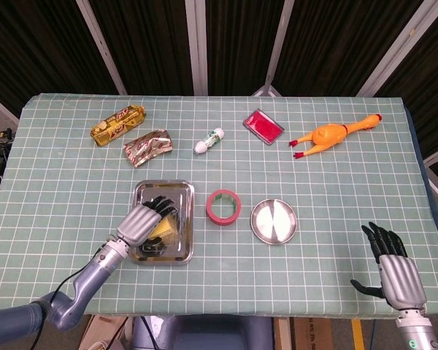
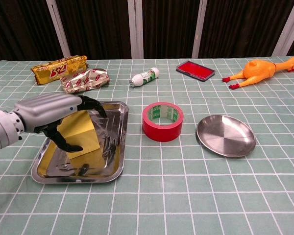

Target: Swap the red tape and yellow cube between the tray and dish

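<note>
On the green checked tablecloth [image 1: 73, 197], toward its front-left part, sits a rectangular shiny metal tray [image 2: 114, 147] holding a yellow foam cube [image 2: 83, 132], which stands tilted on the tray floor. The robot's left hand [image 2: 54, 115], a silver-backed hand with black fingers [image 2: 90, 104], lies over the cube from the left, fingers curled down over its top and far side and the thumb pressing its near face, so the hand grips the cube. In the head view the same left hand [image 1: 142, 222] covers most of the cube [image 1: 163, 227] inside the tray [image 1: 184, 219]. Just right of the tray, apart from it, a roll of red tape [image 2: 162, 121] lies flat on the cloth, and further right, near the middle front, rests a round steel dish [image 2: 226, 135], bare inside. The right hand [image 1: 396, 268] hovers near the front-right corner, fingers spread and holding nothing. Along the far edge lie a gold snack packet [image 1: 117, 124], a crinkled silver-red wrapper [image 1: 147, 146], a small white bottle [image 1: 209, 140], a flat red case [image 1: 263, 126] and an orange rubber chicken [image 1: 332, 135].
</note>
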Controlling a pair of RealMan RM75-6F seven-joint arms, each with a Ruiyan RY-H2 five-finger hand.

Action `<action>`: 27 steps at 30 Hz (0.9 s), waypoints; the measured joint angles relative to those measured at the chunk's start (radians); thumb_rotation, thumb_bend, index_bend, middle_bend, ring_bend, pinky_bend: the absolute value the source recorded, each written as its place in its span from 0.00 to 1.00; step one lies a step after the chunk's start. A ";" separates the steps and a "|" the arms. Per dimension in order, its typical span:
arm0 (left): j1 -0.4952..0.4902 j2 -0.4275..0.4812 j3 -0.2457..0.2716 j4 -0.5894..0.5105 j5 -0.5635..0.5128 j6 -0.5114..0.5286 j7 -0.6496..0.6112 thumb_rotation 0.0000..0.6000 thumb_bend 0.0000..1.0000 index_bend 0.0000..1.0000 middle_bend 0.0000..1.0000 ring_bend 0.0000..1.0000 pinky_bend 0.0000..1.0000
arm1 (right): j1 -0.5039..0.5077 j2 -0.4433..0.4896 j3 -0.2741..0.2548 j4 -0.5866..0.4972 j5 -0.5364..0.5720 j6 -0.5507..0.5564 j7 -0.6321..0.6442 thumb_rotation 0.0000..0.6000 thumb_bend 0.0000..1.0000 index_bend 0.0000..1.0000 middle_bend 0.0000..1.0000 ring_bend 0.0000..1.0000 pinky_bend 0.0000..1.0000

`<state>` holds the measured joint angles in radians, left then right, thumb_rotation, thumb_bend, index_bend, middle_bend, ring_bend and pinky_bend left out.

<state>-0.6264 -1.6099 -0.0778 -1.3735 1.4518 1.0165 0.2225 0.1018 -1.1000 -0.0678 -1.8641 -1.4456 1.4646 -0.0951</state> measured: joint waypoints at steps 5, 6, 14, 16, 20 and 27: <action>-0.005 -0.017 -0.020 0.007 0.041 0.067 -0.039 1.00 0.55 0.35 0.34 0.29 0.52 | -0.006 -0.003 0.013 0.002 0.009 -0.003 0.010 1.00 0.02 0.00 0.00 0.00 0.00; -0.006 -0.016 -0.021 0.004 0.050 0.072 -0.046 1.00 0.55 0.35 0.34 0.29 0.52 | -0.007 -0.003 0.016 0.002 0.009 -0.004 0.012 1.00 0.02 0.00 0.00 0.00 0.00; -0.030 0.015 -0.026 -0.122 0.128 0.120 -0.141 1.00 0.54 0.35 0.33 0.29 0.52 | -0.016 0.000 0.027 -0.001 0.008 -0.014 0.021 1.00 0.02 0.00 0.00 0.00 0.00; -0.049 0.016 -0.032 -0.160 0.135 0.108 -0.139 1.00 0.54 0.35 0.33 0.29 0.52 | -0.018 0.000 0.031 -0.002 0.010 -0.016 0.022 1.00 0.02 0.00 0.00 0.00 0.00; -0.088 0.004 -0.043 -0.207 0.132 0.059 -0.088 1.00 0.52 0.35 0.31 0.28 0.51 | -0.020 0.003 0.036 -0.001 0.010 -0.019 0.032 1.00 0.02 0.00 0.00 0.00 0.00; -0.138 -0.059 -0.061 -0.227 0.036 -0.041 0.093 1.00 0.51 0.33 0.29 0.27 0.50 | -0.028 0.012 0.046 0.001 0.014 -0.020 0.064 1.00 0.02 0.00 0.00 0.00 0.00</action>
<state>-0.7640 -1.6685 -0.1384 -1.6001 1.4875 0.9750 0.3152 0.0739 -1.0883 -0.0213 -1.8635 -1.4319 1.4442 -0.0306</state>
